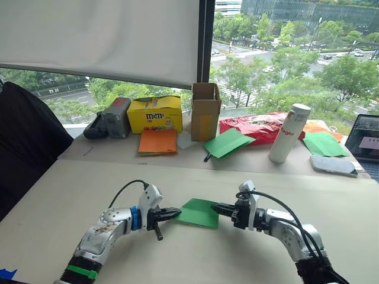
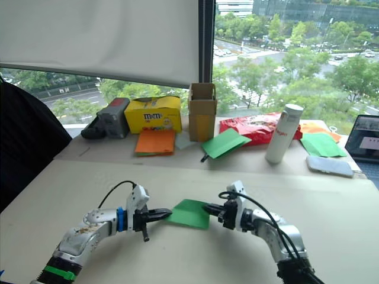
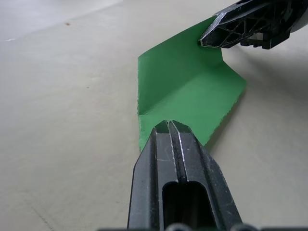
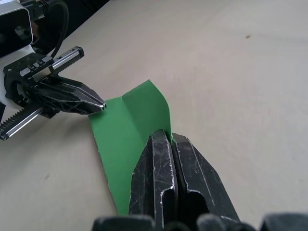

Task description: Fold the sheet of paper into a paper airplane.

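Note:
The sheet of paper point(image 1: 199, 212), bright green and creased down its middle, hangs just above the table between both grippers. My left gripper point(image 1: 178, 211) is shut on its left edge. My right gripper point(image 1: 215, 207) pinches the opposite edge, fingers shut. In the left wrist view the sheet of paper point(image 3: 185, 91) bends along a fold, with the right gripper's fingertips point(image 3: 211, 37) clamped on its far corner. In the right wrist view the sheet of paper point(image 4: 130, 125) curls up at one side, and the left gripper's fingertips point(image 4: 96, 103) hold its far edge.
Along the window sill side stand a yellow box point(image 1: 155, 113), a cardboard box point(image 1: 205, 110), orange paper sheets point(image 1: 158, 142), other green sheets point(image 1: 228, 142), a red bag point(image 1: 254, 125), a white bottle point(image 1: 289, 133) and a phone point(image 1: 333, 165). A laptop point(image 1: 364, 139) sits far right.

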